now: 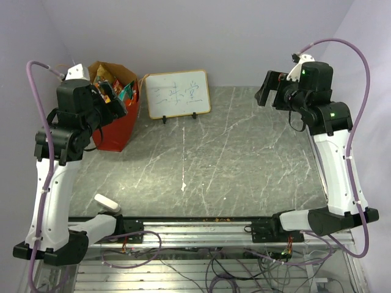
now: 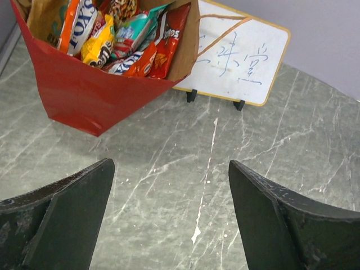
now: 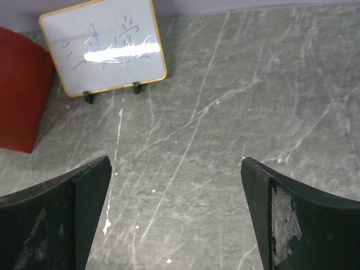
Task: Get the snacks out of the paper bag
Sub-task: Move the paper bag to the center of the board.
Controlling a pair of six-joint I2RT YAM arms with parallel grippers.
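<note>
The paper bag (image 1: 115, 131) is red outside and brown inside, and stands at the table's back left with its mouth open. In it are the snacks (image 2: 128, 40): several glossy packets in orange, yellow, teal and red, some printed "FOX'S". From above, the snacks (image 1: 118, 85) show over the bag's rim. My left gripper (image 1: 114, 101) hangs raised just in front of the bag's mouth. In the left wrist view this gripper (image 2: 170, 164) is open with only bare table between its fingers. My right gripper (image 3: 175, 162) is open and empty too, held high at the back right (image 1: 266, 91).
A white framed writing board (image 1: 178, 93) stands on small feet just right of the bag, one bag handle (image 2: 225, 25) looping in front of it. The grey marble table (image 1: 232, 159) ends at a metal rail (image 1: 201, 226) by the arm bases. Purple walls close the back and sides.
</note>
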